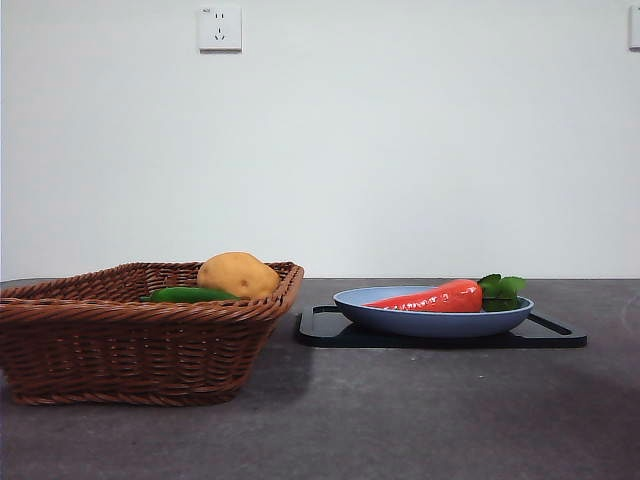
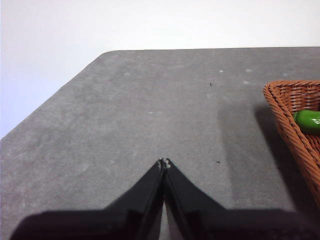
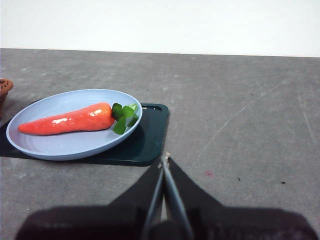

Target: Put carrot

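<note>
The carrot [image 1: 432,298] [image 3: 67,120], glossy orange-red with green leaves at its thick end, lies in a light blue plate [image 1: 430,321] [image 3: 60,147] on a dark tray [image 1: 545,336] [image 3: 145,145]. My right gripper [image 3: 164,160] is shut and empty, hovering over bare table a short way from the tray's corner. My left gripper [image 2: 164,162] is shut too, over bare table beside the wicker basket [image 2: 295,125]. Neither gripper shows in the front view.
The brown wicker basket [image 1: 130,345] stands at the left of the front view, holding a tan potato [image 1: 238,274] and a slim green vegetable [image 1: 190,295] [image 2: 308,121]. The table's rounded corner [image 2: 107,54] lies ahead of the left gripper.
</note>
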